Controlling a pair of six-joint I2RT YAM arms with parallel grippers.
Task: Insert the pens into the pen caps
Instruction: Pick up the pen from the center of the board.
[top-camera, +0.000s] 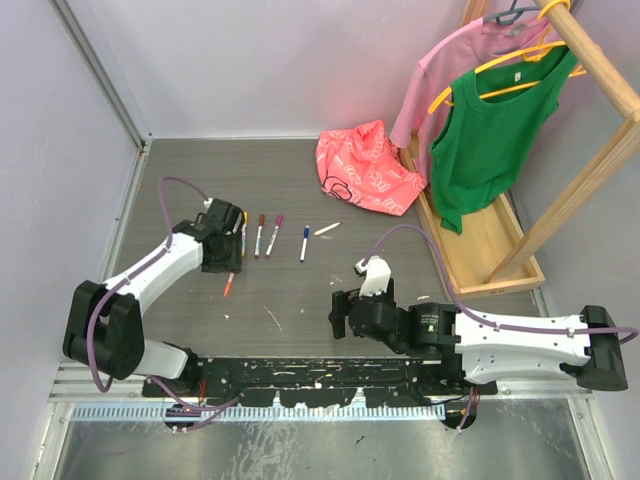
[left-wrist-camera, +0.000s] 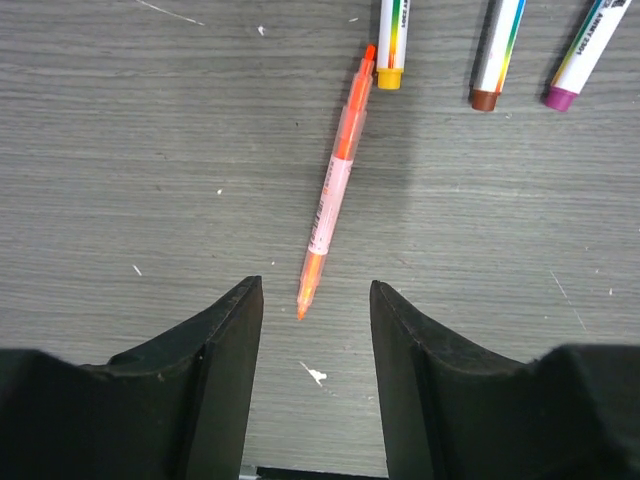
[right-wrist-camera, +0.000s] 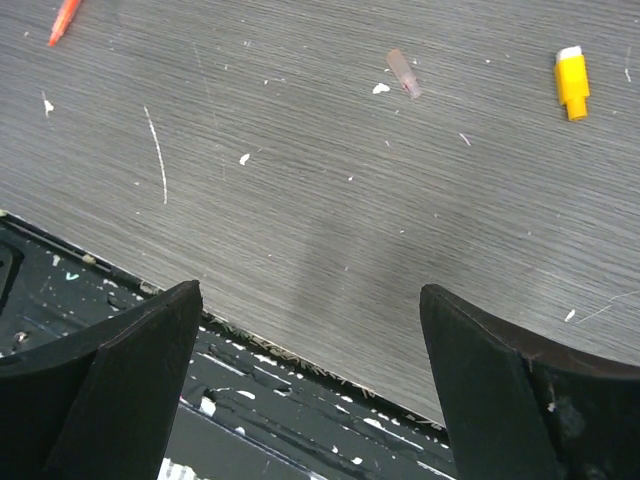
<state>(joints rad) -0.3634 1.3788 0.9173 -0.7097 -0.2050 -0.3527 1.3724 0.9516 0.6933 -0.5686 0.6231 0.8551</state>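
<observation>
plainly, left end effector (left-wrist-camera: 315, 290) spread astride tip of orange pen (left-wrist-camera: 335, 190); right end effector (right-wrist-camera: 310, 292) spread wide.

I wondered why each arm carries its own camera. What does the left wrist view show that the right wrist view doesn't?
Left wrist only: a yellow-ended pen, a brown-ended pen and a purple-ended pen. Right wrist only: a yellow cap, a small clear cap and the black base rail. Both: the grey table, the orange pen (just its end on the right), and an open gripper each: left gripper, right gripper.
</observation>
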